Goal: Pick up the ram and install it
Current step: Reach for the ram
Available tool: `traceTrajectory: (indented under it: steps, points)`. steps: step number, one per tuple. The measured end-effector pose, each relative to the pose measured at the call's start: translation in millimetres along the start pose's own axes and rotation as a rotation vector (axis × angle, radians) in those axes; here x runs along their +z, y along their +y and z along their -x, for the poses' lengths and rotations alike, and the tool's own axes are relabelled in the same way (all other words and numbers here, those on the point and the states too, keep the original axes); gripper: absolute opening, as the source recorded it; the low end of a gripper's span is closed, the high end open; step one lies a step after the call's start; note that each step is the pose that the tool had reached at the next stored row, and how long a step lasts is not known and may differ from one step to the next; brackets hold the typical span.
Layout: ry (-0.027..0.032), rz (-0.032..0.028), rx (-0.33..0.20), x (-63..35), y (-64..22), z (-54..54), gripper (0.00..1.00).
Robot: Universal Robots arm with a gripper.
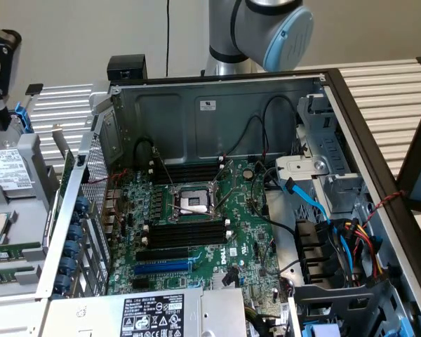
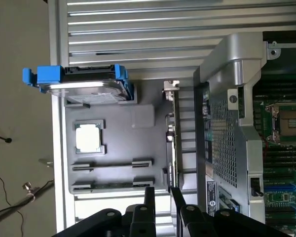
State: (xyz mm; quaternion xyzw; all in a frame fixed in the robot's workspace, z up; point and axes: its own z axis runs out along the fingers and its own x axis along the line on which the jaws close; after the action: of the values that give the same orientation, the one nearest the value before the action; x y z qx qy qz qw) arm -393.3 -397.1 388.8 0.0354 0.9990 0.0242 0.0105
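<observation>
Slatted metal tabletop (image 1: 386, 84); beige wall (image 1: 63, 35) at the exterior view's upper left. Pincer (image 2: 163, 193) parted, empty, near ram (image 2: 113, 186) in grey tray (image 2: 118, 143).

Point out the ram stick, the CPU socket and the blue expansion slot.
ram (image 2: 170, 155), wrist view, middle of the stick's long face.
CPU socket (image 1: 191, 202), exterior view, centre of the socket's metal frame.
blue expansion slot (image 1: 163, 267), exterior view, middle of its length.
</observation>
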Motion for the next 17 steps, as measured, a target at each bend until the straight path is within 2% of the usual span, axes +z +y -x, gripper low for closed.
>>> traceTrajectory:
  steps: [6,17]
  points:
    - [-0.0002,0.0001,-0.001,0.7,-1.7,-24.9,0.27]
    - [-0.0005,0.0002,-0.006,-0.1,-3.1,-56.0,0.27]
